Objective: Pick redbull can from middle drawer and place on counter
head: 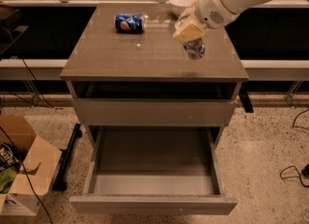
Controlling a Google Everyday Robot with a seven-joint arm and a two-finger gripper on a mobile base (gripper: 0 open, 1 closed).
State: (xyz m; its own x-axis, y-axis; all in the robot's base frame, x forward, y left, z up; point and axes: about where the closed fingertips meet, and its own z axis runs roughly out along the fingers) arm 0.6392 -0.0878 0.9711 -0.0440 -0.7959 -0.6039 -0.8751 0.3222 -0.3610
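Note:
My gripper (191, 37) is over the right part of the counter (125, 54), shut on the redbull can (194, 49), a slim silvery can that hangs below the tan fingers, well above the glossy top. The white arm comes in from the upper right. The middle drawer (152, 160) is pulled wide open below, its grey floor bare.
A blue Pepsi can (129, 22) lies on its side at the back left of the counter. A white bowl (179, 2) stands at the back, close behind the gripper. A cardboard box (21, 170) sits on the floor at the left. Cables lie on the floor at the right.

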